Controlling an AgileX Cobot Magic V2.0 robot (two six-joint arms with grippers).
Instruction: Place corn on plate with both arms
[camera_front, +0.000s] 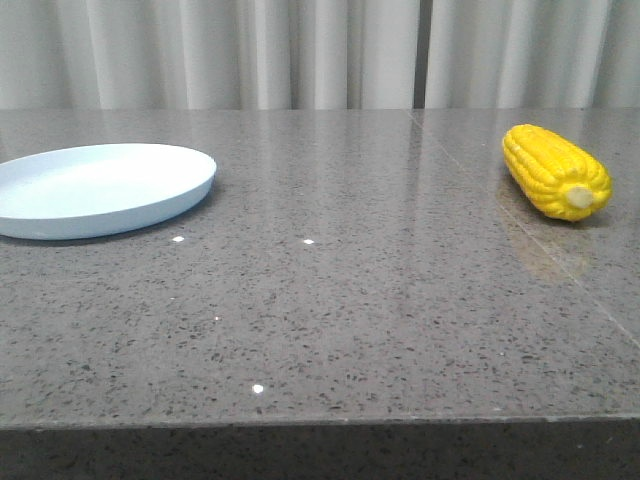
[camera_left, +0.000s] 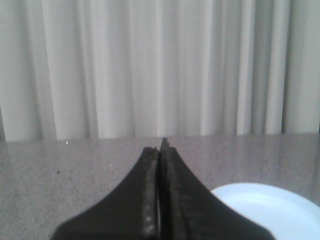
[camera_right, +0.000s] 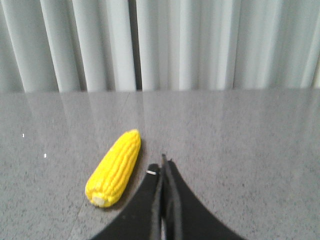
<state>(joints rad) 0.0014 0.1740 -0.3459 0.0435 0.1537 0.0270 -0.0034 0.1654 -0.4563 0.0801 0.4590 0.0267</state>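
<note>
The yellow corn (camera_front: 555, 170) lies on the grey table at the right, its pale stub end toward the front. It also shows in the right wrist view (camera_right: 114, 167), well away from my right gripper (camera_right: 163, 162). The right gripper is shut and empty. The pale-blue plate (camera_front: 95, 188) sits at the left of the table with nothing on it. Its rim shows in the left wrist view (camera_left: 270, 210), beside my left gripper (camera_left: 159, 148), which is shut and empty. Neither gripper shows in the front view.
The grey speckled table (camera_front: 330, 320) has its front edge near the bottom of the front view. White curtains (camera_front: 300, 50) hang behind the table's far edge. A seam line in the tabletop runs near the corn.
</note>
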